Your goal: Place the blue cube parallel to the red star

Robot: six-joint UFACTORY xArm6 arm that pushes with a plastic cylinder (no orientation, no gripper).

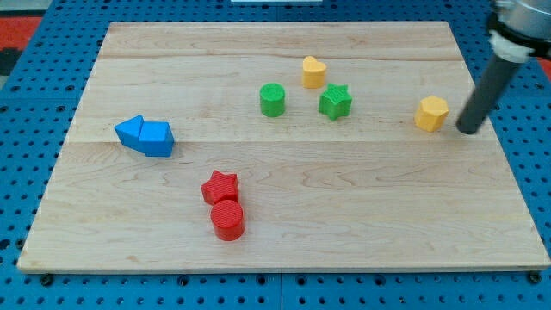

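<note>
Nearest the view's bottom, a red cylinder [228,220] is sitting on the board, touching the red star [219,186] just above it. Out at the view's right, my tip [468,131] is resting on the wood, a bare rod holding nothing, just beside the yellow hexagonal block [432,113] and slightly apart from it. Going leftward, a green star [335,102], a yellow heart-like block [313,71] and a green cylinder [272,99] are clustering near the top centre. Far across at the view's left, two blue blocks are touching; the blue cube [157,138] is lying against another angular blue block [131,131], well apart from my tip. A pale wooden board [344,215] is lying on a blue pegboard [17,172] surface showing around its edges.
</note>
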